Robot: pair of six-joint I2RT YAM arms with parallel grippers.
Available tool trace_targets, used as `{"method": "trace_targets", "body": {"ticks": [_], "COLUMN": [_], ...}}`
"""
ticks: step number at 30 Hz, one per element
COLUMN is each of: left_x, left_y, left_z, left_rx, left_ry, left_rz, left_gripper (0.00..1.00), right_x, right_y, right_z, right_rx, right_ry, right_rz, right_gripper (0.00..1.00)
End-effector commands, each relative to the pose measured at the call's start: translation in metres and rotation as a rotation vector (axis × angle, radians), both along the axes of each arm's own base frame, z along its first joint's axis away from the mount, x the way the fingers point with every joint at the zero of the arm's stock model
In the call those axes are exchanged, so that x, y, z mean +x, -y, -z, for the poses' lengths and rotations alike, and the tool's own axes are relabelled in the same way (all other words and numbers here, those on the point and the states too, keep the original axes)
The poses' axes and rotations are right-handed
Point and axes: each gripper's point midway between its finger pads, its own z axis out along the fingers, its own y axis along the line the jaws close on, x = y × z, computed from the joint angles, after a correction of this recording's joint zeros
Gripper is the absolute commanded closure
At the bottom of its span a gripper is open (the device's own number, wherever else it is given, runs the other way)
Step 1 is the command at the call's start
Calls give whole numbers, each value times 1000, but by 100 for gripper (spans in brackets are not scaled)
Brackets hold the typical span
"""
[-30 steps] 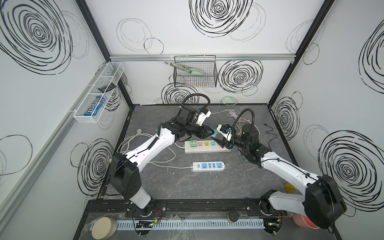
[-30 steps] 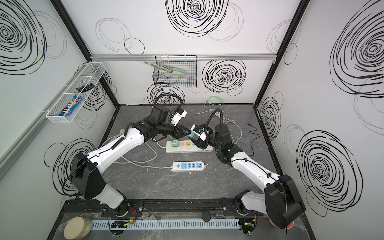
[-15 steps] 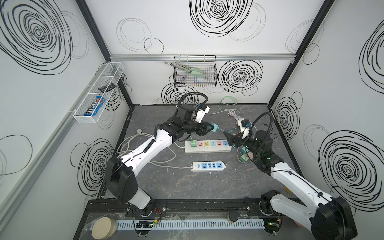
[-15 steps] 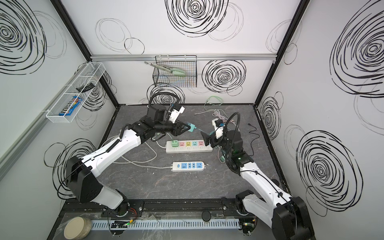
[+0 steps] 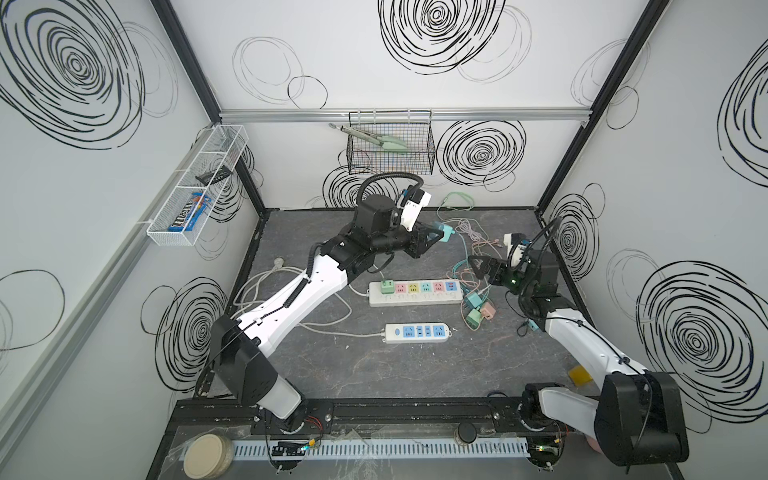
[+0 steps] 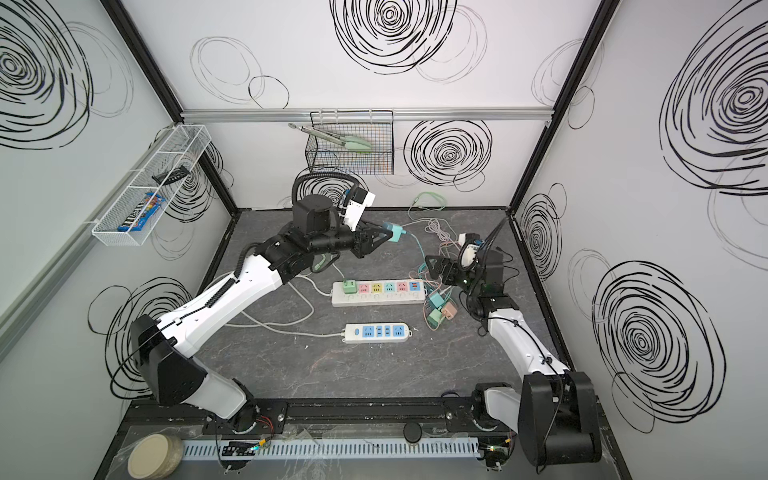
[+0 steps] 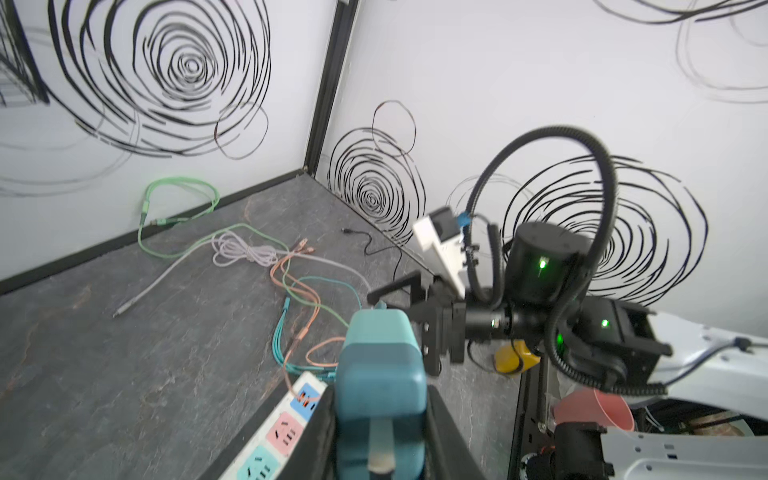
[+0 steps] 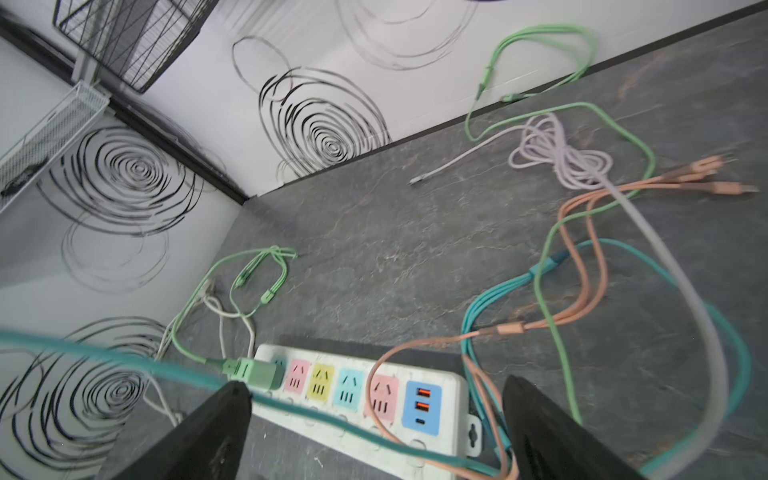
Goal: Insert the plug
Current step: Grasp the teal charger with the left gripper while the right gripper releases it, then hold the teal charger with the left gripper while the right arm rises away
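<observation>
Left gripper point(image 5: 430, 239) clamps the teal plug point(image 5: 444, 235), twelve o'clock of the power strip point(image 5: 415, 300); right gripper point(image 5: 477, 268) gapes wide at three.

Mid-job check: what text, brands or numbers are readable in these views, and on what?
"m&m's": on the blue packet in the white wire shelf, barely legible.
Pastel power strip: print under its sockets too small to read.
Blue-and-white power strip: markings too small to read.
Nothing else legible.

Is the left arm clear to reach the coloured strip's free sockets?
Likely yes: left gripper holds the teal plug behind the strip; a green plug fills one end socket, and the open right gripper hangs off the other end.
</observation>
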Motion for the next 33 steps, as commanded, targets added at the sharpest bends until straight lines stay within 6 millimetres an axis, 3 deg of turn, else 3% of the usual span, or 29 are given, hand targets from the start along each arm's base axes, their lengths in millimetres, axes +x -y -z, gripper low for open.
{"method": "trace_targets", "body": {"ticks": [1,4,7,10,13,17,21,27,33], "left_x": [-2,-12,-27,-38,-39,-33,-35,-23,-14], "left_y": [10,15,13,4,-3,8,26,26,5], "left_z": [-51,-72,-89,-103,-105,-89,-88,-94,-105], "left_rx": [-68,-79,-105,-124,-116,-93,-80,-58,-58], "left_ry": [115,152,171,198,215,178,187,215,242], "left_rz": [24,63,106,107,81,85,110,56,-7], "left_gripper": [100,100,100,100,100,100,100,100,100], "right_x": [-8,6,29,46,65,94,116,132,103], "right_y": [-22,-14,24,37,67,122,158,154,132], "right_z": [-10,-6,6,3,-23,-99,-192,-292,-399], "right_rx": [-107,-177,-173,-202,-236,-202,-199,-198,-167], "right_ry": [178,213,104,94,135,285,471,687,942], "right_rz": [-66,56,308,350,429,528,593,529,434], "right_gripper": [1,1,9,43,74,98,100,100,100]}}
